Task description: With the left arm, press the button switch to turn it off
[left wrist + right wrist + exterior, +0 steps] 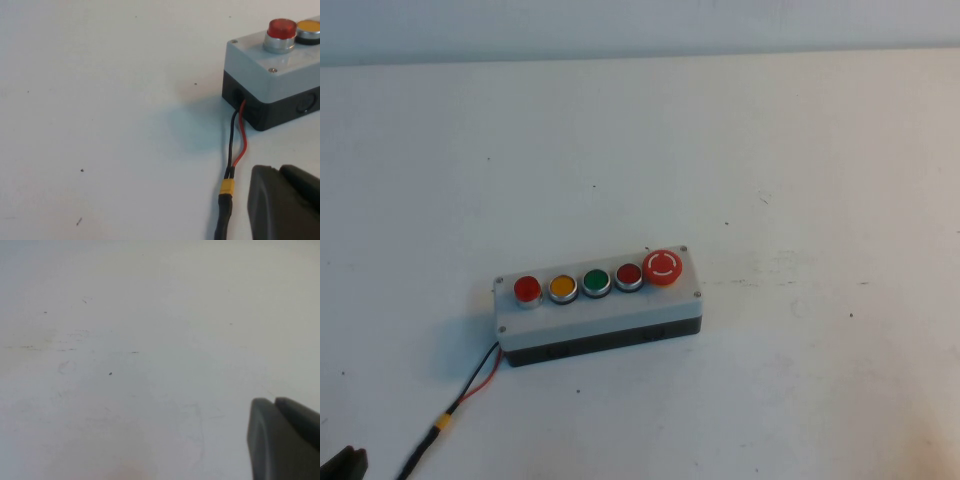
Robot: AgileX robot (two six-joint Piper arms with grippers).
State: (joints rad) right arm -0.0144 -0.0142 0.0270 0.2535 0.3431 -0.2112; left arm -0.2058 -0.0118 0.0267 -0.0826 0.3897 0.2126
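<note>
The grey box (600, 315) lies on the white table with five buttons in a row. The button switch (527, 290), bright red with a silver rim, is at the box's left end, farthest from the big red mushroom button (662, 266). It also shows in the left wrist view (281, 29). My left gripper (277, 170) is shut and empty, low over the table beside the box's cable, well short of the box. Only its tip (345, 465) shows in the high view, at the bottom left corner. My right gripper (274, 401) is shut and empty over bare table, out of the high view.
A red and black cable (475, 385) with a yellow connector (227, 188) runs from the box's left end toward the front left. Orange (562, 287), green (596, 281) and darker red (629, 275) buttons sit between the end buttons. A wall (640, 25) bounds the table's far edge.
</note>
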